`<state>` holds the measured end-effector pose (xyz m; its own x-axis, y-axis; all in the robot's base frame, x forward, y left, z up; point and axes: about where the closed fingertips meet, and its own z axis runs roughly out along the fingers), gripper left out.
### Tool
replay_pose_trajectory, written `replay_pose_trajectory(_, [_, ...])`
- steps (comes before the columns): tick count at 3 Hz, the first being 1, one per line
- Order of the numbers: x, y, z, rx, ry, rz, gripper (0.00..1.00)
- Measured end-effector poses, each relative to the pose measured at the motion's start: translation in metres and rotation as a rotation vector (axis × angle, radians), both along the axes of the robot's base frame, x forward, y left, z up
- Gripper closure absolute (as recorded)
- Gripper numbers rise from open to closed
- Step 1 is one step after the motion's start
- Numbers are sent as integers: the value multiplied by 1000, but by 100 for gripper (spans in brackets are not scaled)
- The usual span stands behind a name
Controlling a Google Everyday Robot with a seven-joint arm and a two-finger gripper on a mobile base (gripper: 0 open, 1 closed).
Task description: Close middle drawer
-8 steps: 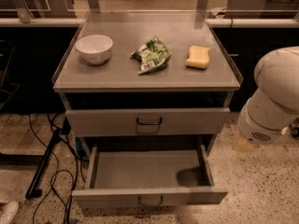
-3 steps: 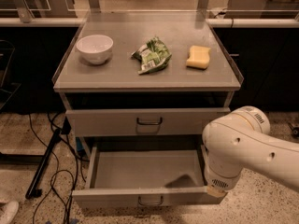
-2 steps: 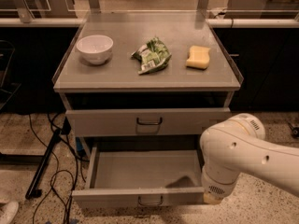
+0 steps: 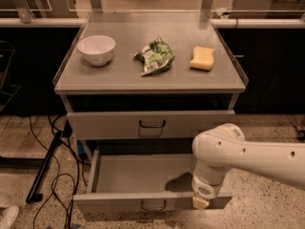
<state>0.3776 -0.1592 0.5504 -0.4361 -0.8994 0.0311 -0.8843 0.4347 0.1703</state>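
Observation:
The middle drawer (image 4: 143, 175) of the grey metal cabinet stands pulled far out; it is a wide shallow tray and it looks empty. Its flat front (image 4: 119, 203) carries a small dark bar handle (image 4: 153, 205). The uppermost drawer (image 4: 114, 124) above it sticks out only slightly. The lowest drawer is hidden below the open one. My white arm (image 4: 248, 156) reaches in from the right. My gripper (image 4: 200, 202) hangs at the right end of the middle drawer's front, at its top edge.
On the cabinet top (image 4: 124, 80) stand a white bowl (image 4: 96, 49), a green chip bag (image 4: 155, 56) and a yellow sponge (image 4: 202, 58). Black cables (image 4: 52, 166) and a dark pole lie on the speckled floor at the left. Dark counters stand behind on both sides.
My arm has swung from the right of the cabinet leftward and down to the drawer's front right corner. The drawer stands as far out as before.

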Motion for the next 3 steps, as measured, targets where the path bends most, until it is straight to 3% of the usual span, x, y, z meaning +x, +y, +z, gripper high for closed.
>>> replay_pose_trajectory(1, [-3,-1,-5,1,4,-8,100])
replay_pose_trajectory(3, [-20,-11,-40,-5,-19,-107,100])
